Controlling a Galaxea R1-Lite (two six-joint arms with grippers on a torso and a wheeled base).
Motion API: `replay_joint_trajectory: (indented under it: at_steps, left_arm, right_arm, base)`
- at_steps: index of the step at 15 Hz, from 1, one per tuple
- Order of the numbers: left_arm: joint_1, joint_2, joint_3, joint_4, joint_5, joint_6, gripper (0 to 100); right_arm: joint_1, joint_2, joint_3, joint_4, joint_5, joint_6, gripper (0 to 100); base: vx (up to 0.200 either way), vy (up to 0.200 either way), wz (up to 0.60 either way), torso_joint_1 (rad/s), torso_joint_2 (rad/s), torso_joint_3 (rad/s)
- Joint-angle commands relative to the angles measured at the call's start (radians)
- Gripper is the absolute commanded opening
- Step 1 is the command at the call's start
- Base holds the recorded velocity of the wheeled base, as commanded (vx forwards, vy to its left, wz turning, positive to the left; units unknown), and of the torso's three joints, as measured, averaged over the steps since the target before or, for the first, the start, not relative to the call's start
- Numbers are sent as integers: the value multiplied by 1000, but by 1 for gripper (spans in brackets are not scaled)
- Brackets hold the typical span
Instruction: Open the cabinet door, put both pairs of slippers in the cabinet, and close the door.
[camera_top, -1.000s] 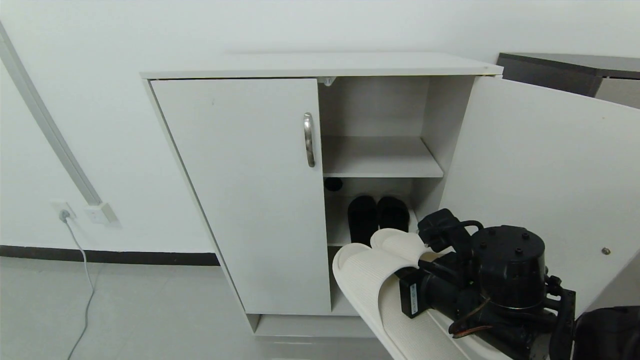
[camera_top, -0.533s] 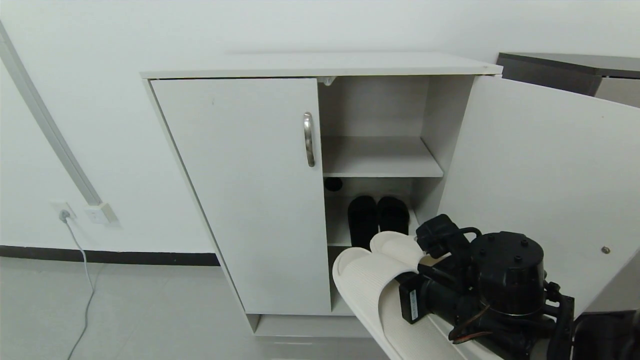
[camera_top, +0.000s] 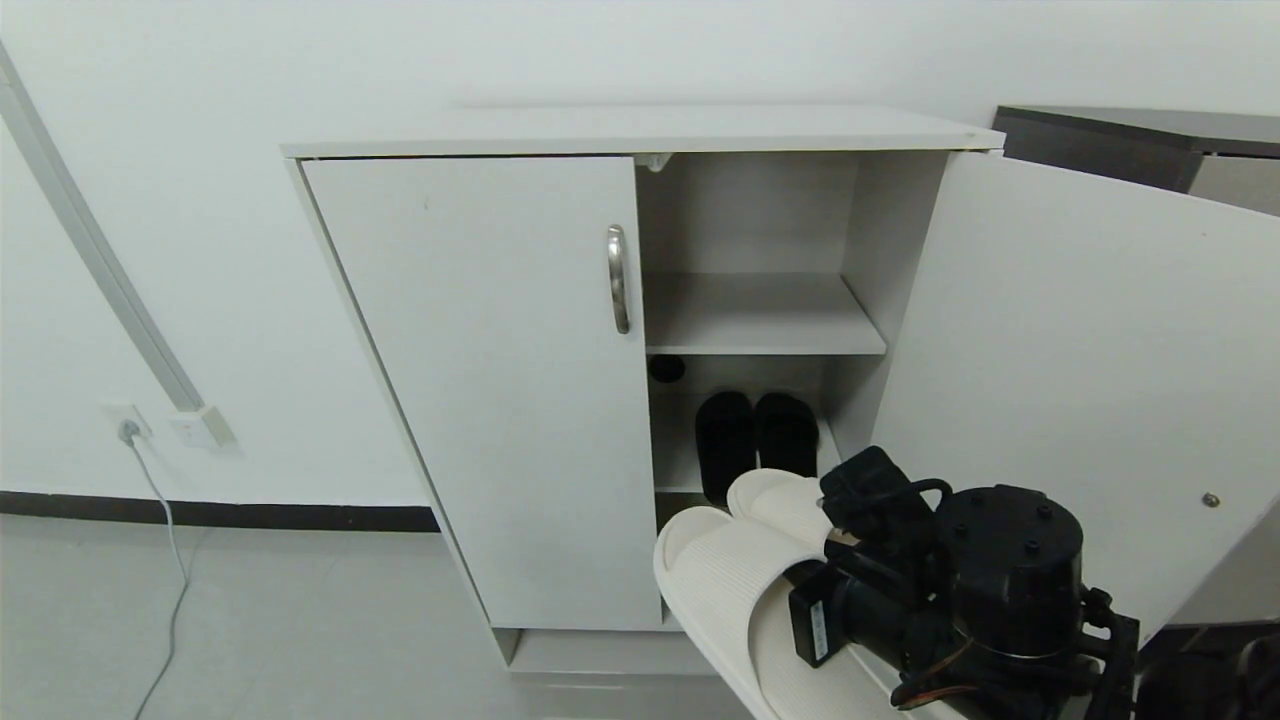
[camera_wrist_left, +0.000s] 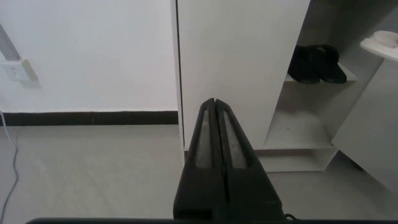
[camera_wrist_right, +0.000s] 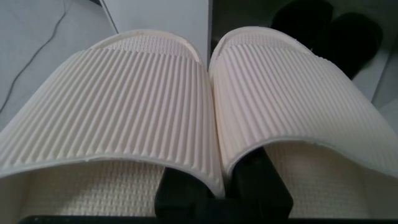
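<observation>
Held tight in the right pincer (camera_wrist_right: 224, 193): the pair of white slippers (camera_top: 735, 560), squeezed together where their inner sides meet. Side by side and touching, toes pointing away from the pincer and toward the cabinet (camera_top: 640, 130). Up in the air, low down, just in front of the open right half of the cabinet, not inside yet. Creamy white and soft looking, with thin ridges running across the tops and thick round rims at the toes.

Inside, on the middle shelf (camera_top: 672, 450), the pair of black slippers (camera_top: 757, 432). Side by side, just past the white toes and apart from them. Plain, dark and smooth. One more shelf (camera_top: 760, 320) higher up.

Swung wide open to the right, the right door (camera_top: 1080, 380). Shut flat, the left door (camera_top: 480, 380), with a silver handle (camera_top: 618, 280) by its right edge.

Clenched on nothing, the left pincer (camera_wrist_left: 214, 130), fingers pressed flat together. Low over the gray floor (camera_wrist_left: 93, 174) on the left, facing the shut left door.
</observation>
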Motion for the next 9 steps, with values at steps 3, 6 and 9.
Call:
replay_joint_trajectory:
  at_steps: [3, 6, 9]
  left_arm:
    - [0, 1, 0, 0, 1, -1, 0]
    - [0, 1, 0, 0, 1, -1, 0]
    - [0, 1, 0, 0, 0, 1, 0]
  right_arm:
    - [3, 43, 33, -64, 2, -18, 0]
    - [9, 80, 38, -117, -1, -29, 0]
    - [9, 129, -116, -71, -180, -53, 0]
  base:
    - [0, 0, 0, 0, 0, 0]
    - [0, 0, 0, 0, 0, 0]
    - [0, 0, 0, 0, 0, 0]
